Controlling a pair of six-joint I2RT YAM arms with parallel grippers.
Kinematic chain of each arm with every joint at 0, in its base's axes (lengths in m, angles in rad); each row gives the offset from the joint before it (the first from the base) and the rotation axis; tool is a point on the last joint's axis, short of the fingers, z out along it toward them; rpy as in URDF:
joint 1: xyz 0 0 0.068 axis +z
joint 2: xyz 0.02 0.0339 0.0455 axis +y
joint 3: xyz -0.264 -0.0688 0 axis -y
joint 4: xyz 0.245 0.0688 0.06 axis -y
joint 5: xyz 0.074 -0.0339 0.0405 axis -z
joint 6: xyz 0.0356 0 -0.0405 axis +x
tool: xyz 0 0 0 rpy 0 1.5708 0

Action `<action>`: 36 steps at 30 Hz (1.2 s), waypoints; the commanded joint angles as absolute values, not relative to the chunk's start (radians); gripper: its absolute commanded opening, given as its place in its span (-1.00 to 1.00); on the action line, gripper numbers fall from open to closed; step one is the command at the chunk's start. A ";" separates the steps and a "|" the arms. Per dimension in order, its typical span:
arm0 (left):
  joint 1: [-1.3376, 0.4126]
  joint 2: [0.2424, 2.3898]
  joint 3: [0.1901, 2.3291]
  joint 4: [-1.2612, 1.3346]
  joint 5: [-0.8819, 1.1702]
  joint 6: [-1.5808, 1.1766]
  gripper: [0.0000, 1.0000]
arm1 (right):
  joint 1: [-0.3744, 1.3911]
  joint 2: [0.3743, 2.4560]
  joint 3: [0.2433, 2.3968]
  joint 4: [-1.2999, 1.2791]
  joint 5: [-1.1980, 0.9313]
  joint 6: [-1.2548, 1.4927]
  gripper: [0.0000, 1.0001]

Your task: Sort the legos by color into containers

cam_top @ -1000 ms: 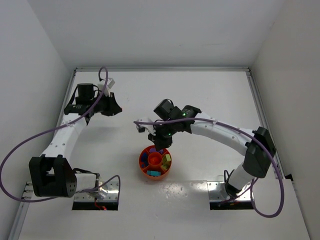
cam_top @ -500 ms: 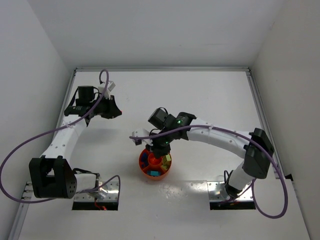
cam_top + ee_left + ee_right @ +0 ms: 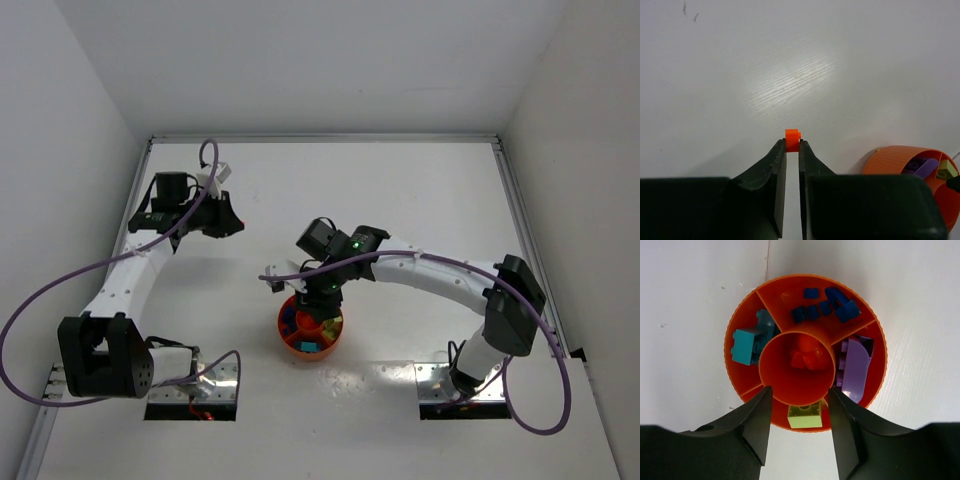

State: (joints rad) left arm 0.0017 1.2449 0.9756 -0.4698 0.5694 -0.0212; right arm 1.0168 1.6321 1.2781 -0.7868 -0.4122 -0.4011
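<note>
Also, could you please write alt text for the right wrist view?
A round orange tray seen from above holds sorted bricks: blue bricks top, teal bricks left, purple bricks right, a yellow-green brick at the bottom, orange-red bricks in the centre cup. The open right gripper hangs over it.

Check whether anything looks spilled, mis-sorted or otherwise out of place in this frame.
Nothing stands out. In the round tray, blue bricks, teal bricks, purple bricks and a yellow-green brick each keep their own wedge, and orange-red pieces sit in the centre cup. The only brick seen outside is an orange-red brick pinched in the left gripper.
</note>
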 commanded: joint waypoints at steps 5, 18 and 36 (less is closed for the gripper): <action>0.011 1.175 0.944 -0.453 0.617 0.012 -1.00 | 0.992 1.609 1.347 -0.717 -0.440 -0.326 -0.10; 0.041 1.052 0.934 -0.462 0.678 0.051 -1.00 | 0.692 1.647 1.405 -0.764 -0.495 -0.182 -0.17; -0.389 1.133 1.153 -1.058 0.812 0.600 -1.00 | 0.509 1.770 1.483 -0.775 -0.646 -0.117 -0.09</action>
